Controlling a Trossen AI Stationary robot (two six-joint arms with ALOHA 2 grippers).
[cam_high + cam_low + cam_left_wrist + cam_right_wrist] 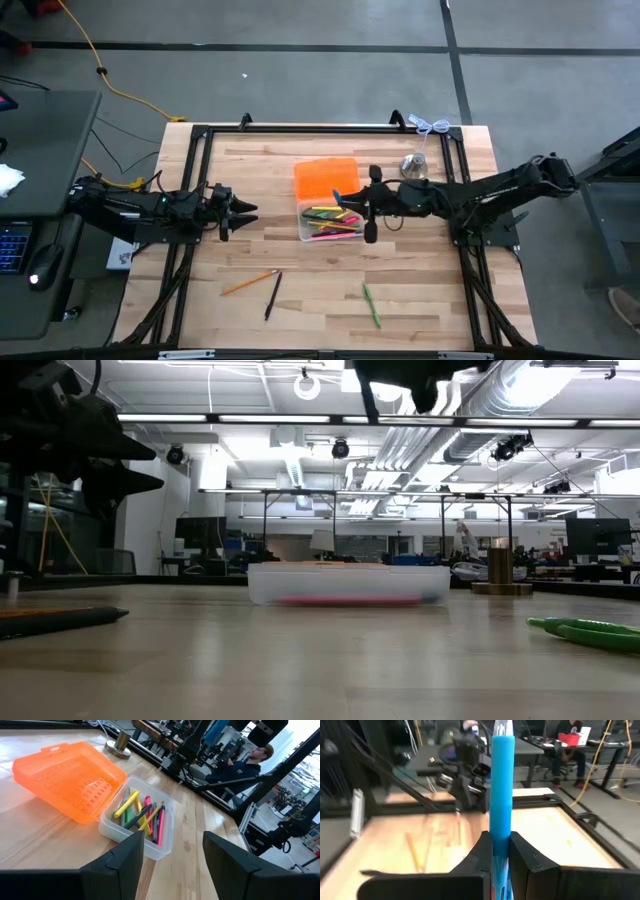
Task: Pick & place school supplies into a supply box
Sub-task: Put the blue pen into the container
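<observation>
Right gripper (501, 851) clamped on blue plastic pen (502, 785) above clear plastic supply box (331, 222) with orange lid; left gripper (243, 212) fingers apart, waiting at left

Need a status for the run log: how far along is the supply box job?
Done: several pens and markers already lie in the supply box, its orange lid open. In hand: the right claw is shut on a blue pen above the box. Left: an orange pencil, a black pen and a green pen lie on the table. The left claw waits open.
</observation>
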